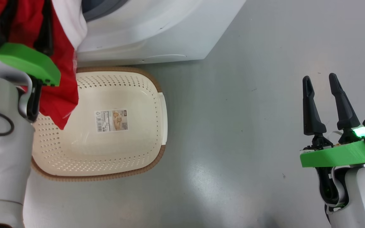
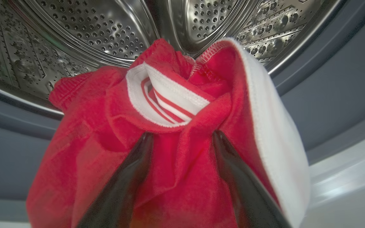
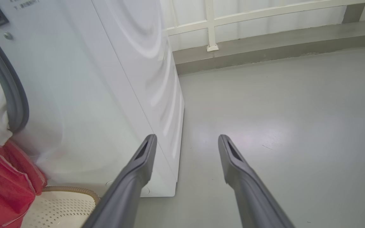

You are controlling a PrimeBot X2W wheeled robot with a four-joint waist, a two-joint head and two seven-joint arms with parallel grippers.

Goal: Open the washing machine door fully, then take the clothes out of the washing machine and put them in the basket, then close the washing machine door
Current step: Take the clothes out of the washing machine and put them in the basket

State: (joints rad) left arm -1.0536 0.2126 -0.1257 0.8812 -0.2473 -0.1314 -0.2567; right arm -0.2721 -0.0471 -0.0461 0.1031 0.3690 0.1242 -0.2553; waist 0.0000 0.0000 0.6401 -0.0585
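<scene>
left gripper (image 2: 182,134) sat above the basket (image 1: 131,148), at its machine-side corner on the robot's left. Jaws were spread wide, not clamped. The clothes (image 2: 176,183) were bunched beneath and in front of the fingers (image 2: 119,196). Couldn't tell how much of the weight, if any, the fingers carried.

Clothes position: the red bundle hung with its long axis running down toward the basket. The upper end, with the white part, lay at the grey ring (image 2: 344,82) of the washing machine (image 1: 157,28), above the basket's far rim, with the steel drum (image 2: 106,31) behind it. The lowest red tip hung over the basket's left inner wall, inside the rim line in the head view. Contact with the wall: couldn't tell.

right gripper (image 1: 319,78) was well apart from the basket, off its right side over bare floor (image 1: 233,110), fingers apart, nothing in them.

My read: the step in hand was clothes-to-basket, not finished. The key relation was that the basket's middle lay below the left gripper, toward the robot and to its right. So the cloth had to come off the ring, then go down and rightward. The left arm was nearer by far. Risk: with the jaws unclenched, the cloth could slip early and land across the basket's left rim instead of inside.
</scene>
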